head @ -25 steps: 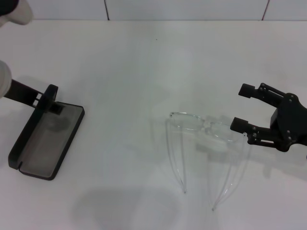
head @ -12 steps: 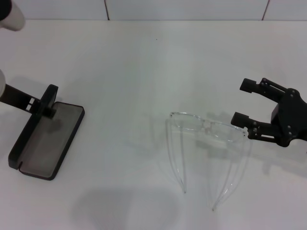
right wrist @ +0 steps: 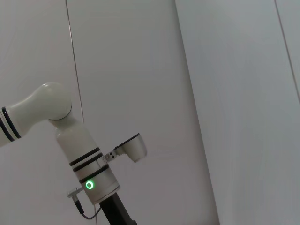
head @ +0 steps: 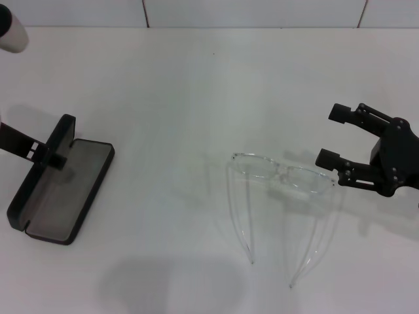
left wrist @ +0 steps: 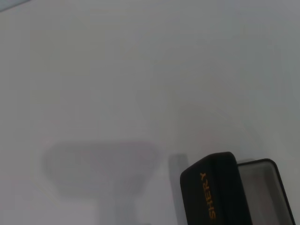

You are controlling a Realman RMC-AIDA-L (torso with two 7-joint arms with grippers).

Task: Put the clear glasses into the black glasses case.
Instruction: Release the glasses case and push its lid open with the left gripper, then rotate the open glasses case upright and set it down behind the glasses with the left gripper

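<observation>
Right pincer (head: 332, 136) spread wide, well above clear glasses (head: 283, 175) frame end, pointing level. Left pincer (head: 46, 154) pinching black glasses case (head: 59, 190) lid upright, keeping it open.

A plain white table (head: 196, 78) fills nearly the whole head view, matte and evenly lit, with soft grey shadows lying near its front edge and toward its left edge. Along the far edge runs a pale wall (head: 249, 12) split by thin dark vertical seams. The right wrist view shows the same light grey panelled wall (right wrist: 234, 93) with narrow dark joints between panels
</observation>
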